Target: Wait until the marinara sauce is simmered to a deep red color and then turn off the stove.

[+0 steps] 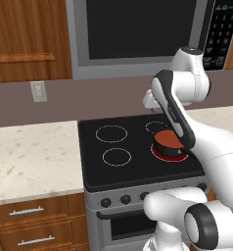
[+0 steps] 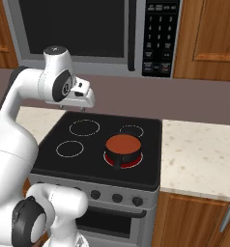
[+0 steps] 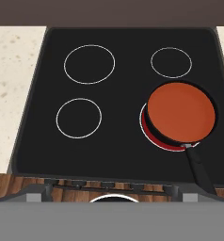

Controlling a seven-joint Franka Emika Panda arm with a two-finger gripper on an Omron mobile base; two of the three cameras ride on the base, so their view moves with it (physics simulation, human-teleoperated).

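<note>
Waiting step in hand: marinara sauce point(image 3: 181, 112) orange-red on the near right burner, gripper point(image 2: 83, 99) hovering above the stove point(image 3: 118, 141), jaws' state impossible to tell; next, reaching a front knob.

Counts: one steel range with black glass top point(image 3: 123, 155), four white-outlined burner circles, one glowing red; one small dark long-handled saucepan point(image 3: 196, 164); one steel microwave point(image 2: 136, 34).

Glossy white rounded arm segments; dark bands at joints, seemingly black.
</note>
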